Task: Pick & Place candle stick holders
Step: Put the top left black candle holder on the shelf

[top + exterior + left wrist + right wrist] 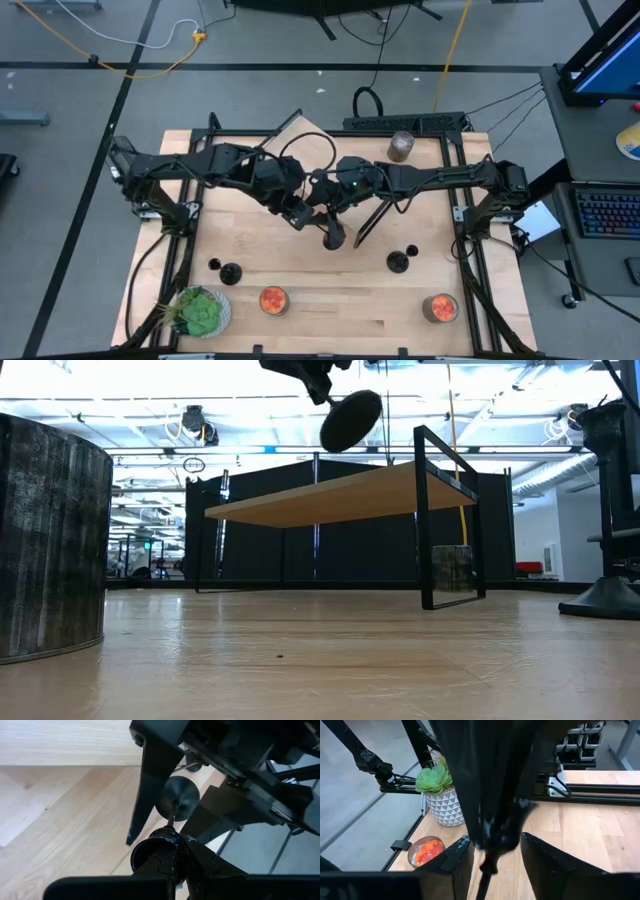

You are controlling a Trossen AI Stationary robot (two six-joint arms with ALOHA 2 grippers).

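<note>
One matte-black candle stick holder (335, 237) is held in the air over the middle of the table. My left gripper (316, 222) is shut on it. In the left wrist view its thin stem (171, 814) runs away from my fingers to its round base (178, 800). My right gripper (490, 870) is open right beside it, one finger on either side of the stem (487, 865); I see no touch. In the low view the base (350, 420) hangs high above the table. Two more black holders (230, 271) (399, 261) are on the table nearer the front edge. My left gripper holds the holder by its cup end (159, 844), pinched between the two fingers. The stem and round base stick out beyond the fingertips. The holder is lifted clear of the table and is tilted, not upright.
A green plant in a white pot (200, 312) stands at the front left. Two round jars with orange-red tops (273, 300) (440, 307) stand along the front edge. A grey cylindrical jar (401, 146) stands at the far edge.
</note>
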